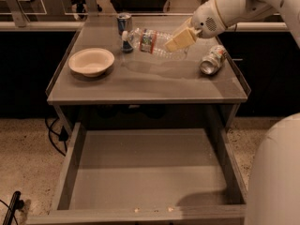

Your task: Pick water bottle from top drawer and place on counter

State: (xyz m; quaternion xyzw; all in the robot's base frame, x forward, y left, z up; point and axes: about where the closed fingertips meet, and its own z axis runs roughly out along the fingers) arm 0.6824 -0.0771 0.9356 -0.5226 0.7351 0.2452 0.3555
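Since your fingers (180, 40) are closed on the base of the water bottle (150, 41), holding it sideways over the counter (140, 86) at its back, release carefully: it may roll or knock the upright can (123, 21) beside its cap

Dim, warm light from overhead. Soft sheen across the counter (140, 86) at mid-frame. The gripper (180, 40), upper centre-right and clamped on the water bottle (152, 41), casts a faint shadow beneath. The top drawer (145, 172) floor is flat grey, with a dark shadow at lower right.
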